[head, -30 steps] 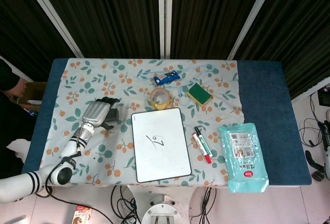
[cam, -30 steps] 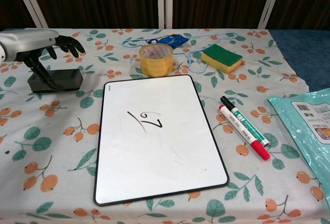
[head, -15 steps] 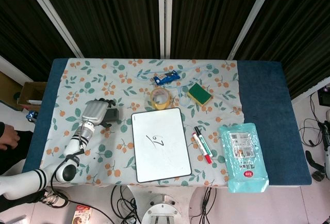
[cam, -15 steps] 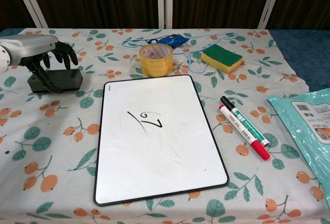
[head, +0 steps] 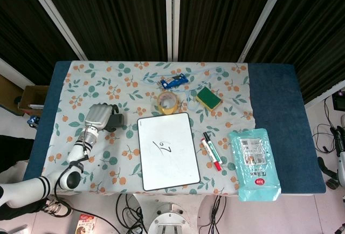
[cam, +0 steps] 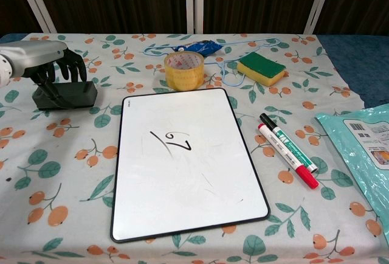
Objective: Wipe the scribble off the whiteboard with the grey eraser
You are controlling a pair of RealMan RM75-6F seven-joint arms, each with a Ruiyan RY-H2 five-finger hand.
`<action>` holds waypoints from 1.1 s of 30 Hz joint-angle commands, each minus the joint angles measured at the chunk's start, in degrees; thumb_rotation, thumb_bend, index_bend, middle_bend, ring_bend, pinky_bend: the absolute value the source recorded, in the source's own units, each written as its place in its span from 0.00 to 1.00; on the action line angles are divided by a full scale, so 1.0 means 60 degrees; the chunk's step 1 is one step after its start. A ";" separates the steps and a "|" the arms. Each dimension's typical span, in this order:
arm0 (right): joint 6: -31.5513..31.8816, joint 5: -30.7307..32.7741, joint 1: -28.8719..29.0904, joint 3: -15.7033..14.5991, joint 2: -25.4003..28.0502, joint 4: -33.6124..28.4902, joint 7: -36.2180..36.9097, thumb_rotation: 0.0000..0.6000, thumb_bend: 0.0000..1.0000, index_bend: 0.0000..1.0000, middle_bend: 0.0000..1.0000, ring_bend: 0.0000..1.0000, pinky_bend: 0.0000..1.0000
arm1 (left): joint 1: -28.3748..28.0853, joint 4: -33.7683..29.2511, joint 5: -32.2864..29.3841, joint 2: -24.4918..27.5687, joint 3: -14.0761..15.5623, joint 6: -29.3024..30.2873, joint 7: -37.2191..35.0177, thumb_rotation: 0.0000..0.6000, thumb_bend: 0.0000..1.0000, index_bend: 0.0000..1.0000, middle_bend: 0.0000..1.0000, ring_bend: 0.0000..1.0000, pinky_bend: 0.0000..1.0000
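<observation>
The left hand (cam: 51,63) has been drawn in closer over the grey eraser (cam: 65,95), and its dark fingers (cam: 72,66), spread out a second ago, are now curled down against the eraser's top. The eraser itself has not moved. In the head view, the hand (head: 98,116) is seen shifted a touch toward the eraser (head: 116,121).

A lab: dark curtains (head: 108,18), loose floor cables (head: 215,212).
</observation>
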 commanded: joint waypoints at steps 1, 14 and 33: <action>-0.0007 0.0005 0.0001 0.0001 -0.0003 -0.0002 -0.0006 1.00 0.26 0.00 0.00 0.00 0.00 | -0.0001 0.0042 -0.0021 -0.0039 -0.0016 0.0023 -0.0049 1.00 0.12 0.41 0.44 0.37 0.44; -0.0076 0.0029 0.0027 -0.0008 -0.0050 0.0038 -0.0051 1.00 0.26 0.00 0.00 0.00 0.00 | 0.0002 0.0171 -0.0198 -0.0103 -0.0069 -0.0034 -0.0237 1.00 0.25 0.49 0.51 0.46 0.52; -0.0143 0.0052 0.0052 -0.0009 -0.0054 0.0048 -0.0040 1.00 0.26 0.00 0.00 0.00 0.00 | 0.0126 -0.0175 0.0507 0.0027 -0.0169 0.0319 -0.1000 1.00 0.31 0.60 0.62 0.57 0.62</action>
